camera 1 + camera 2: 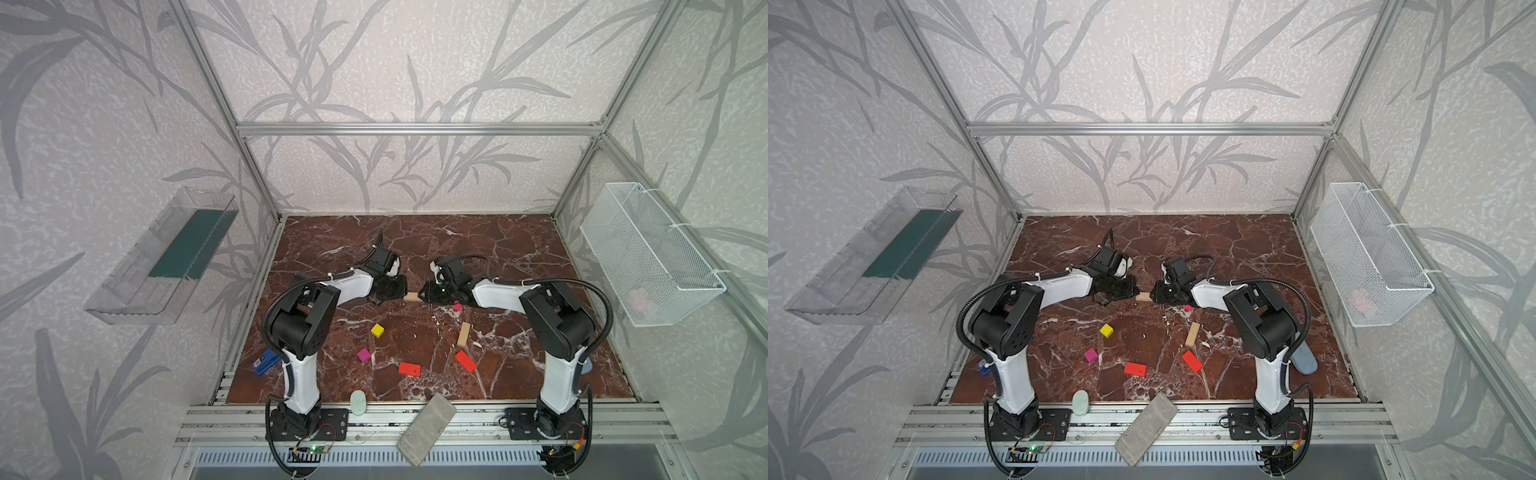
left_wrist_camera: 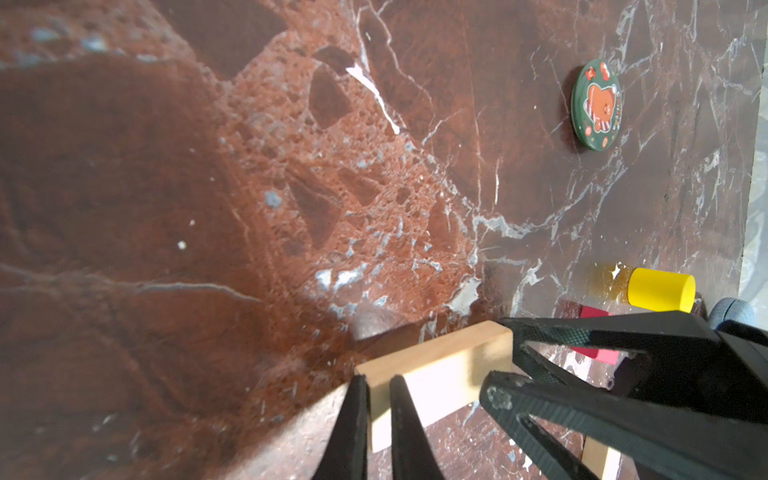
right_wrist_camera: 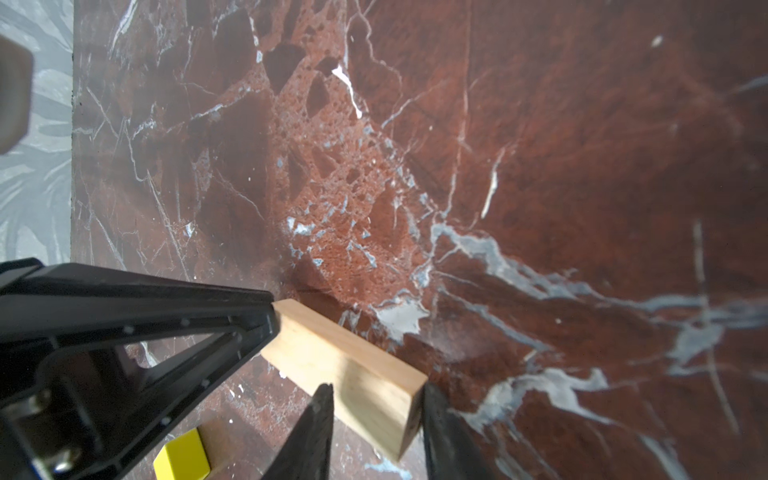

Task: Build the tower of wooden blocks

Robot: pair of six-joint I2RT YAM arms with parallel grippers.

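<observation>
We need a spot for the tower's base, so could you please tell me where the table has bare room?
Widest bare patch: the table behind the held bar, up to the back wall. Crowded in front of it: yellow cube, magenta cubes, red blocks and loose bar lie scattered.

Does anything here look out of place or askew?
Yes: the grey brick lies slanted across the front metal rails, off the marble table. Oddly too, left claw and right claw both pinch one tan bar.
</observation>
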